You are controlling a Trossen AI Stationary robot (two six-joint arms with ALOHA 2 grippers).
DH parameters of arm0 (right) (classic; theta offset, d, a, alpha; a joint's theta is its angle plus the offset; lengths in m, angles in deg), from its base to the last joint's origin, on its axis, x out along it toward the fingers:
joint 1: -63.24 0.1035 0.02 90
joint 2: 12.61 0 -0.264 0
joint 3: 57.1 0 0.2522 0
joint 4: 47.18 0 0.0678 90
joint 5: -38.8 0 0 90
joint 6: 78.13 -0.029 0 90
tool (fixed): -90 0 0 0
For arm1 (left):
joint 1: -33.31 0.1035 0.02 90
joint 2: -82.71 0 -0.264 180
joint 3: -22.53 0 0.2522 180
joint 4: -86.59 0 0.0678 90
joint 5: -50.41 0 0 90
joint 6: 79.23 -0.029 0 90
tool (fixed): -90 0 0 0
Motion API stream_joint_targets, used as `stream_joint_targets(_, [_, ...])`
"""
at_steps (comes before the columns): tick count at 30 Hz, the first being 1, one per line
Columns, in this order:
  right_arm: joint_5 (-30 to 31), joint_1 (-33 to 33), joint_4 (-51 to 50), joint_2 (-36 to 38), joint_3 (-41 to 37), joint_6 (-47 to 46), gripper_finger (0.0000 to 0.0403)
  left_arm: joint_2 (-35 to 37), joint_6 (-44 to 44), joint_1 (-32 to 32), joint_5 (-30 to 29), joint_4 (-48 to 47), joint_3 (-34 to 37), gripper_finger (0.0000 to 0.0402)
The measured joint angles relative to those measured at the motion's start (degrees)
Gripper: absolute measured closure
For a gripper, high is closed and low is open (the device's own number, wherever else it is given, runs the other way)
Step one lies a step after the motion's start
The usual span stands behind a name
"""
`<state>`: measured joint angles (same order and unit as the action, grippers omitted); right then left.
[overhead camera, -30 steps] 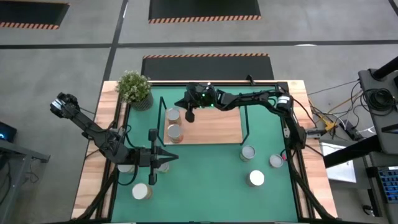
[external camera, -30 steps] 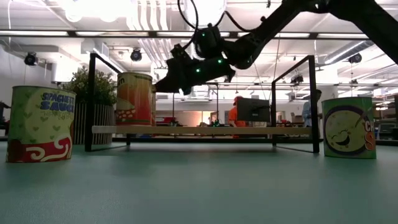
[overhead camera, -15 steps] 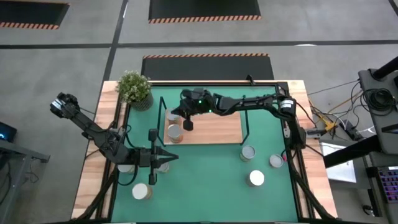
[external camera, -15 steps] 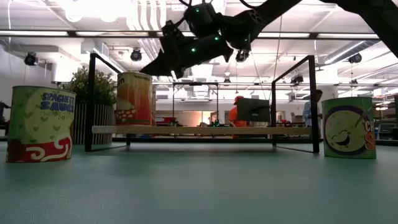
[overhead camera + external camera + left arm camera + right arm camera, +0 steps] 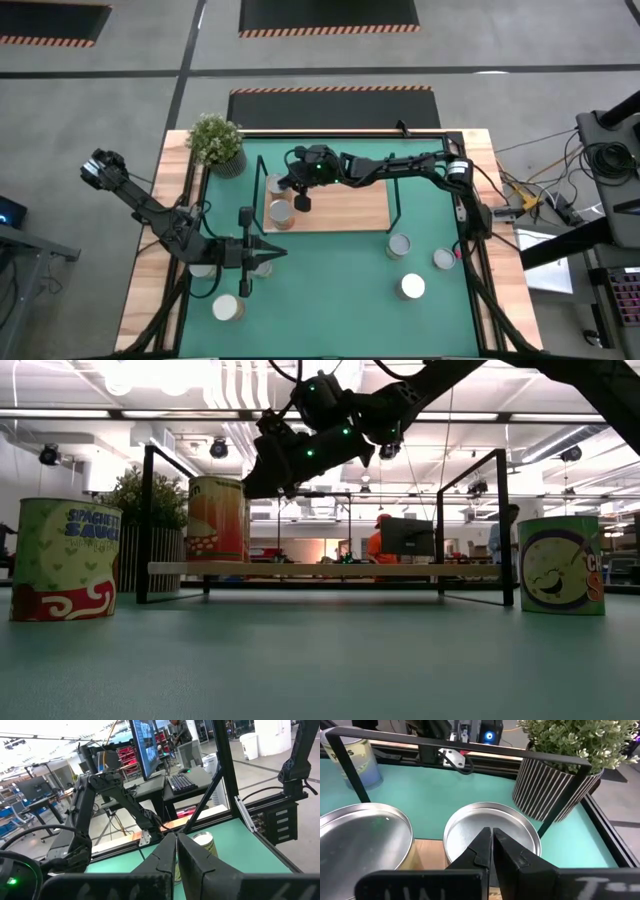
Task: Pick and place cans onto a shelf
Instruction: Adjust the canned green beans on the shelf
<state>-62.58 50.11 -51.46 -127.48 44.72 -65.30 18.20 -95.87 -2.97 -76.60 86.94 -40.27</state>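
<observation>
The shelf (image 5: 345,205), a light wooden board in a black wire frame, stands at the table's far middle. Two cans (image 5: 278,185) (image 5: 281,213) stand upright on its left end. Their shiny tops show in the right wrist view (image 5: 492,822) (image 5: 360,830). My right gripper (image 5: 300,200) is shut and empty just right of these cans, above the board, slanting down toward them (image 5: 252,488). My left gripper (image 5: 268,253) is shut and empty over the green mat, near the left. Loose cans stand on the mat at the left (image 5: 228,307) and right (image 5: 399,245) (image 5: 411,287).
A potted plant (image 5: 216,140) stands at the far left corner, behind the shelf's frame (image 5: 470,745). Another can (image 5: 443,259) stands near the right edge, and one (image 5: 203,268) lies partly hidden under my left arm. The board's right half is bare.
My right gripper has gone toward the table's front across the shelf, toward the two cans. It tipped its fingers further down. Its fingers stay shut.
</observation>
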Motion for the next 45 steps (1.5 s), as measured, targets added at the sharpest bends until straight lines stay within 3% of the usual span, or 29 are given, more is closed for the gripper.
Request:
stream_joint_targets(12, [0.02, 0.53, -12.46, 0.0, 7.36, 0.96, 0.0394, 0.0, 0.0, 0.0, 0.0, 0.02, 0.0, 0.0402])
stream_joint_targets(19, [0.07, 0.6, -9.86, -0.46, 10.16, -0.32, 0.0394, 0.0, 0.0, 0.0, 0.0, 0.13, 0.0, 0.0402])
stream_joint_targets(30, [2.46, 0.76, -8.18, -0.55, 7.4, -1.44, 0.0394, 0.0, -0.42, 0.0, 0.02, 0.48, 0.0, 0.0402])
stream_joint_targets(45, [2.51, 0.77, -15.98, 0.09, 6.82, -0.2, 0.0394, 0.0, -0.72, -0.02, 0.02, 0.55, 0.0, 0.0402])
